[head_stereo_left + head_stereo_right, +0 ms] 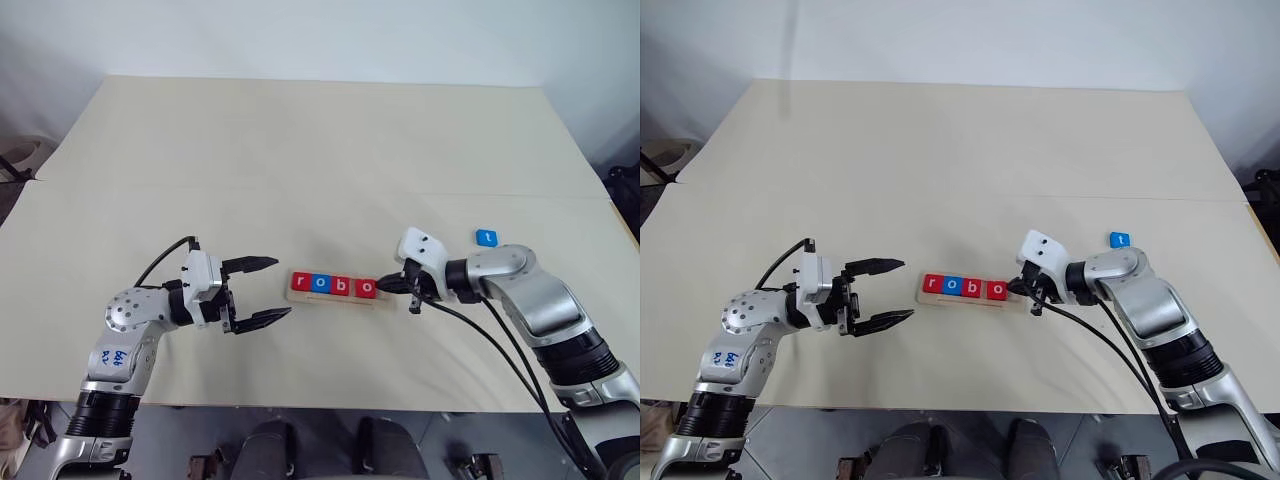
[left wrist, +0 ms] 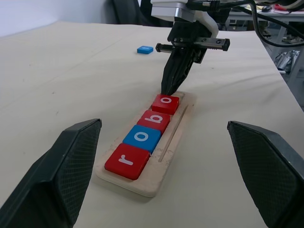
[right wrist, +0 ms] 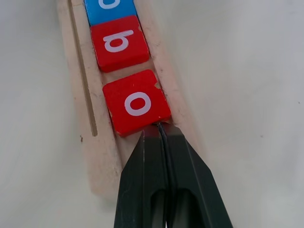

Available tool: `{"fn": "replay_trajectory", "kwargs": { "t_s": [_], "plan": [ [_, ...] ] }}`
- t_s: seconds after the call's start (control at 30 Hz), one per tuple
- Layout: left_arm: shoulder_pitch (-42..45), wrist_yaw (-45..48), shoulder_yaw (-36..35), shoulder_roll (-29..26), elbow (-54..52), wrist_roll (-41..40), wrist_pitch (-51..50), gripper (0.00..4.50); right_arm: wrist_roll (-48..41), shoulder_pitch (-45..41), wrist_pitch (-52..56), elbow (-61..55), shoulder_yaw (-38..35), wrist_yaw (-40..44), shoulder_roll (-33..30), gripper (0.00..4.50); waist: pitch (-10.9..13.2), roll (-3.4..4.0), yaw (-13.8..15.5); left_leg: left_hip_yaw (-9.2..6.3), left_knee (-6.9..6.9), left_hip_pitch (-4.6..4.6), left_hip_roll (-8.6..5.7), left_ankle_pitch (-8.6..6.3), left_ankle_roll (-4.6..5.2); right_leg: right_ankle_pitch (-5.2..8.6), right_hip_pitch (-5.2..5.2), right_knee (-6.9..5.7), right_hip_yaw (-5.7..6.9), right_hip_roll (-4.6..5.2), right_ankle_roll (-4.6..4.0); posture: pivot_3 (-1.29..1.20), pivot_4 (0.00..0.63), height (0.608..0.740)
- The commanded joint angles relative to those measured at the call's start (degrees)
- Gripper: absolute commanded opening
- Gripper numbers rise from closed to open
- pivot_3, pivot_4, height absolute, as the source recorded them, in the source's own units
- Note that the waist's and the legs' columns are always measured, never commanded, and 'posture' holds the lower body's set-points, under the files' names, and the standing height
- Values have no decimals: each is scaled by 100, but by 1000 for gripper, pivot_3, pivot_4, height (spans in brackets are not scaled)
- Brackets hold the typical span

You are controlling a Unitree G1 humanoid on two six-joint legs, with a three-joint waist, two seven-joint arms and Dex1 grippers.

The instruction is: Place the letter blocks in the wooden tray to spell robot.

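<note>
My right tool (image 3: 160,127) is pinched fully closed, holding nothing, its tip touching the end edge of the red square tile with the white o (image 3: 136,101), the last of 4 tiles seated in the long pale wooden tray (image 1: 340,299). My left tool (image 1: 262,291) hangs wide open and empty just beside the tray's r end. The small blue t tile (image 1: 486,237) lies loose on the cream desk (image 1: 320,150) beyond my right arm. It looks light, stiff and thin; I'd pinch its 2 opposite edges.

Two silver-grey robot arms are showing, with white wrist housings and black cables.
The left arm (image 1: 128,330) is bearing blue handwritten marks; black textured fingers (image 2: 61,166) are tapering to points.
</note>
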State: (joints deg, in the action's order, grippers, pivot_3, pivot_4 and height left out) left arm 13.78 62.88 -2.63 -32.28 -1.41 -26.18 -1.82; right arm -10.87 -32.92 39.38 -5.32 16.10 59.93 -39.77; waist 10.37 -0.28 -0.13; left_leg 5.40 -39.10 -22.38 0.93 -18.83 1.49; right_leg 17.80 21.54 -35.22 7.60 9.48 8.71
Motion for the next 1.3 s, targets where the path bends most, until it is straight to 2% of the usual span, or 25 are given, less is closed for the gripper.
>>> {"fn": "replay_trajectory", "kwargs": {
  "t_s": [0.03,0.37,0.47,0.57,0.67,0.77,0.83,1.03,1.07,1.17,1.3],
  "plan": [
    [-36,-47,-56,5,-192,-3,60,4500,-22,-81,30,-230,48,-12,71,25,0,0,1,0,0,0,0,0,0,0,0,0,0,0,0,0,150,740],
    [-40,-73,-43,1,-200,-11,67,4500,-29,-85,82,-312,37,-12,55,25,0,0,0,0,0,0,0,0,0,0,0,0,0,0,0,0,150,740],
    [-48,-56,-47,-13,-192,-16,66,4500,-140,124,3,-529,-248,131,-288,25,0,0,17,-1,0,-1,-1,0,0,0,0,0,0,0,0,0,150,740],
    [-7,-25,-36,-22,-149,-20,51,4500,-452,462,-202,-813,-905,124,-511,25,0,-1,32,-3,0,-5,-2,-1,1,-1,-1,7,1,2,1,0,150,740],
    [82,10,-2,-1,-49,-7,55,4500,-731,1187,-377,-1080,-1790,16,-652,588,0,-1,24,-2,2,-4,-2,-1,1,-1,-2,9,2,0,2,0,150,740],
    [186,47,34,26,89,6,73,4500,-772,2283,-1260,-1242,-2689,-52,-578,1549,0,-2,127,-6,6,-3,-2,-1,1,-1,-5,13,8,-1,2,0,150,740],
    [289,66,57,58,216,21,81,4500,-965,3123,-1845,-1263,-3464,-151,-241,2261,0,-2,175,2,7,-3,-8,-1,2,-3,-6,17,1,0,6,0,150,740],
    [565,128,100,161,589,57,101,4500,-1164,4559,-2885,-846,-4749,-732,589,4330,-1,-2,159,4,3,8,-6,0,3,-5,-12,7,-4,-2,8,0,150,740],
    [610,151,115,178,645,73,115,4500,-1183,4682,-3007,-797,-4870,-872,743,4462,-1,-2,158,3,5,11,-4,0,3,-5,-15,7,-3,-5,7,0,150,740],
    [767,210,152,227,792,102,138,4500,-1154,4796,-3192,-770,-4930,-1242,1029,4462,-3,2,116,8,6,12,-5,0,3,-5,-13,8,-10,-4,8,0,150,740],
    [931,281,167,272,933,142,192,4500,-1073,4677,-3002,-720,-4713,-1560,1009,4462,-3,3,56,11,7,18,-2,0,2,-3,-9,-3,-17,-5,5,0,150,740]
  ]
}}
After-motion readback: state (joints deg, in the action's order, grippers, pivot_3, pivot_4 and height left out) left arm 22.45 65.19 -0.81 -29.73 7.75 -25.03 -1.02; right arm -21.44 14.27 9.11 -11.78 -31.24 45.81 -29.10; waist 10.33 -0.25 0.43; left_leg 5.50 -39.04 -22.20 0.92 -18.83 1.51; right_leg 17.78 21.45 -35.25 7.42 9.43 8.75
